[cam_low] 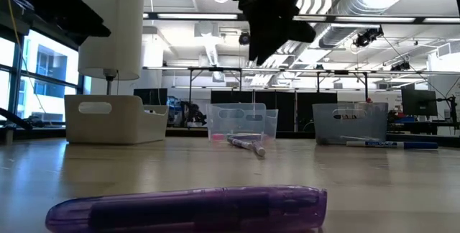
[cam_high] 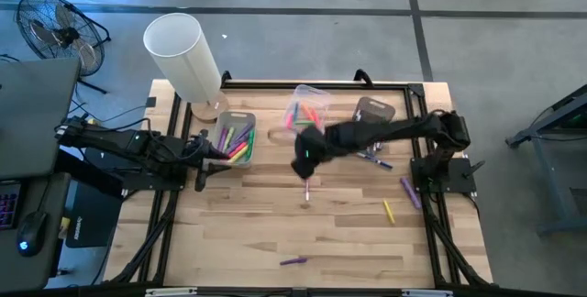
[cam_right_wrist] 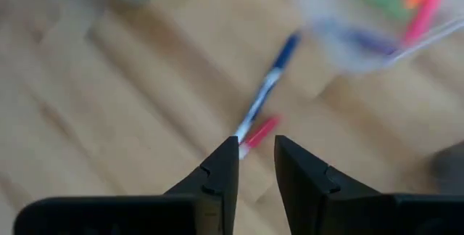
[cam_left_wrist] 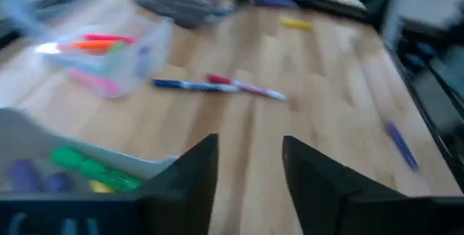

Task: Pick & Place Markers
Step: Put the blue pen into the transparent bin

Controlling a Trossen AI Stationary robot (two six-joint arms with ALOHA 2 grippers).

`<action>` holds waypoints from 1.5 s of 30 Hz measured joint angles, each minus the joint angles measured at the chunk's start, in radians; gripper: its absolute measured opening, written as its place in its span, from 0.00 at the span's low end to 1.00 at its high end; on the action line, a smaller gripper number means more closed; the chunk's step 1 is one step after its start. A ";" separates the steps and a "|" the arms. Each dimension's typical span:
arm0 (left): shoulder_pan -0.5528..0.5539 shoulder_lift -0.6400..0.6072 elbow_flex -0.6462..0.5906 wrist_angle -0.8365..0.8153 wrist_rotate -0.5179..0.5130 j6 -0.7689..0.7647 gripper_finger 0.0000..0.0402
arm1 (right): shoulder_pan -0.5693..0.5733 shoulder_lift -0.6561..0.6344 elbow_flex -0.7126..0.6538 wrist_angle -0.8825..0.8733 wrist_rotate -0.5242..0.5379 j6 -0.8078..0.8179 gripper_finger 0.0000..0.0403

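From above, the right gripper [cam_high: 305, 162] hangs over the middle of the table [cam_high: 238, 233], just in front of the clear middle bin [cam_high: 308, 104]. A pink marker [cam_high: 307, 191] lies right below it. The left gripper [cam_high: 204, 155] waits beside the left bin [cam_high: 236, 137], which already holds many markers. Loose markers are scattered in front of the middle bin: a purple one [cam_high: 293, 261] far toward the front edge, a yellow one [cam_high: 388, 210] to the right.

At table height, the right gripper is well above the wood. The purple marker [cam_low: 188, 208] lies very near the camera.

In the left wrist view, its jaws stand apart and hold nothing.

In the right wrist view, the jaws are slightly apart and empty. The pink marker [cam_right_wrist: 259, 133] lies alongside the white end of a blue-and-white pen [cam_right_wrist: 266, 90]. I think the gap is narrow, so a descent slightly off line could push the marker away, or catch both pens together.
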 joint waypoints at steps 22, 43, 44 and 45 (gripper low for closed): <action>-0.309 0.833 0.366 0.189 -0.314 -0.013 0.48 | 0.541 -0.194 -0.526 0.357 0.110 0.460 0.03; -0.349 1.660 1.189 -0.125 0.011 -0.195 0.48 | 0.798 -0.544 -0.782 0.340 0.242 0.538 0.00; -0.349 1.686 1.216 -0.123 0.021 -0.196 0.48 | 0.799 -0.544 -0.788 0.341 0.236 0.538 0.01; -0.349 1.710 1.242 -0.127 0.027 -0.196 0.48 | 0.802 -0.544 -0.794 0.340 0.229 0.538 0.01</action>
